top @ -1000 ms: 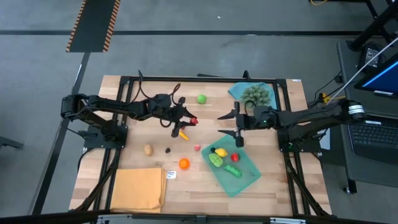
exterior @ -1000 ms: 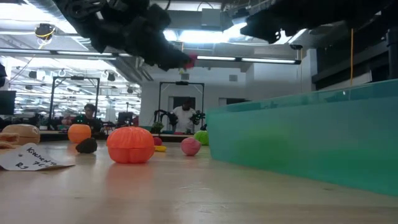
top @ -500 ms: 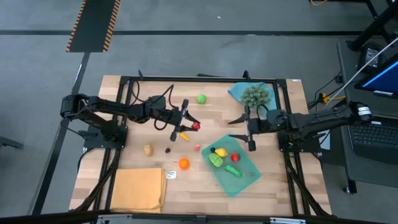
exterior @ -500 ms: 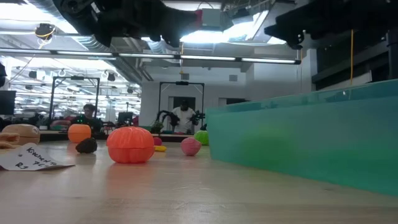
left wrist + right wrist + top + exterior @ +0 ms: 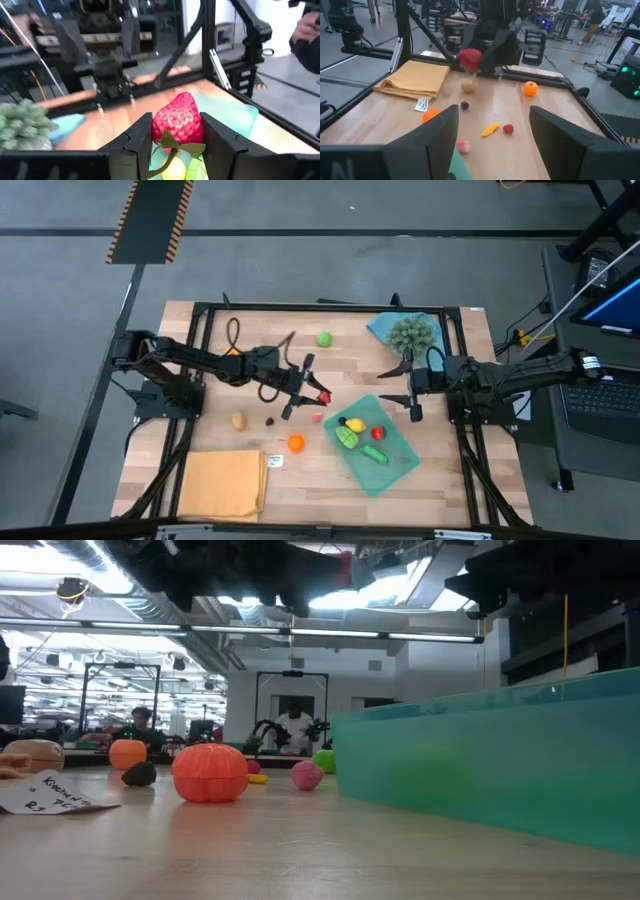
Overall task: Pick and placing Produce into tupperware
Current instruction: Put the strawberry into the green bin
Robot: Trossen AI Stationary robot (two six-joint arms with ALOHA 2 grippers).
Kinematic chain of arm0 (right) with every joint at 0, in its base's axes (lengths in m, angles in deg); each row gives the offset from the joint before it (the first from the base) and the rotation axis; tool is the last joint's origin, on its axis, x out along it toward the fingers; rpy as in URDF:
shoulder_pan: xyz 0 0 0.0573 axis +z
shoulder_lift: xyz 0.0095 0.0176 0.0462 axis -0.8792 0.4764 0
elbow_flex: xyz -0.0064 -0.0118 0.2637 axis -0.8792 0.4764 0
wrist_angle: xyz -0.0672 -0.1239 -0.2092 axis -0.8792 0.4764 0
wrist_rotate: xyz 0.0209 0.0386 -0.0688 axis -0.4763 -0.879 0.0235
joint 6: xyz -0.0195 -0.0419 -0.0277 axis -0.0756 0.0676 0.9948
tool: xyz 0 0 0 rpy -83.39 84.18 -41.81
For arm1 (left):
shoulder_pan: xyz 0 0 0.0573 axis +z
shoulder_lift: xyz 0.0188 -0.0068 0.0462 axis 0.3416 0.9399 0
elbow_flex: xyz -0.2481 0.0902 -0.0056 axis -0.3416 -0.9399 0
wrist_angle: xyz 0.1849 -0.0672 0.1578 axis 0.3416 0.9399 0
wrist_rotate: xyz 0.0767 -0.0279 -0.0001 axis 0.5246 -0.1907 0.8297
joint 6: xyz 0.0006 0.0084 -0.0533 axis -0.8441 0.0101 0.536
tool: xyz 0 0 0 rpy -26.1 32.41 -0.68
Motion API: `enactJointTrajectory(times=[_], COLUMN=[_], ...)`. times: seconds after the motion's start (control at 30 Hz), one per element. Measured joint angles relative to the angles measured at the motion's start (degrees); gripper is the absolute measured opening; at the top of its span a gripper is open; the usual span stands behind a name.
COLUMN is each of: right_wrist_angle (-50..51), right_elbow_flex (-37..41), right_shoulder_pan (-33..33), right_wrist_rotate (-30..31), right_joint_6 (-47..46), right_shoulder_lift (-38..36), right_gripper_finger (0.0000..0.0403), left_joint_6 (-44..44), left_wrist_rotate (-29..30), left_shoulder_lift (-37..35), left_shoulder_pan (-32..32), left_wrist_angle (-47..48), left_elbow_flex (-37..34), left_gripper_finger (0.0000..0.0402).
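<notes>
- While pinching the strawberry, left gripper short of the container: early release drops it onto the counter.
- Right gripper, spread and empty beside the container rim: collision risk.

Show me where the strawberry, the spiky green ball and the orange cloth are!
strawberry point(image 5: 178, 120), left wrist view, middle of its red body.
spiky green ball point(image 5: 412, 333), high view, its centre.
orange cloth point(image 5: 222, 484), high view, middle of the folded cloth.

A robotics lab: rows of framed robot benches behind.
</notes>
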Motion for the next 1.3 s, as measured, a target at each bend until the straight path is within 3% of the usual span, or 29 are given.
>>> enactJointTrajectory(times=[0.23, 0.37, 0.87, 1.1, 1.3], right_wrist_angle=[2.42, 3.74, 5.52, 5.57, 5.82], right_elbow_flex=[0.00, 0.00, 0.00, 0.00, -0.01], right_shoulder_pan=[0.00, 0.00, -0.01, -0.02, -0.02], right_wrist_rotate=[-0.55, -0.57, -0.61, -2.05, -2.10], right_joint_6=[-1.62, -1.66, -3.80, -4.63, -4.70], right_shoulder_lift=[0.08, 0.06, 0.07, 0.06, 0.08], right_gripper_finger=[0.0245, 0.0245, 0.0245, 0.0245, 0.0245], left_joint_6=[-1.11, -1.93, -3.52, -3.77, -3.47], left_wrist_rotate=[1.52, 3.63, 10.04, 10.25, 10.21], left_shoulder_lift=[5.40, 7.53, 8.26, 9.67, 15.60], left_shoulder_pan=[-1.89, -3.03, -7.96, -9.11, -9.08], left_wrist_angle=[21.42, 29.05, 42.53, 41.98, 42.13], left_elbow_flex=[13.36, 18.92, 27.83, 28.78, 31.80], left_gripper_finger=[0.0127, 0.0127, 0.0127, 0.0127, 0.0127])
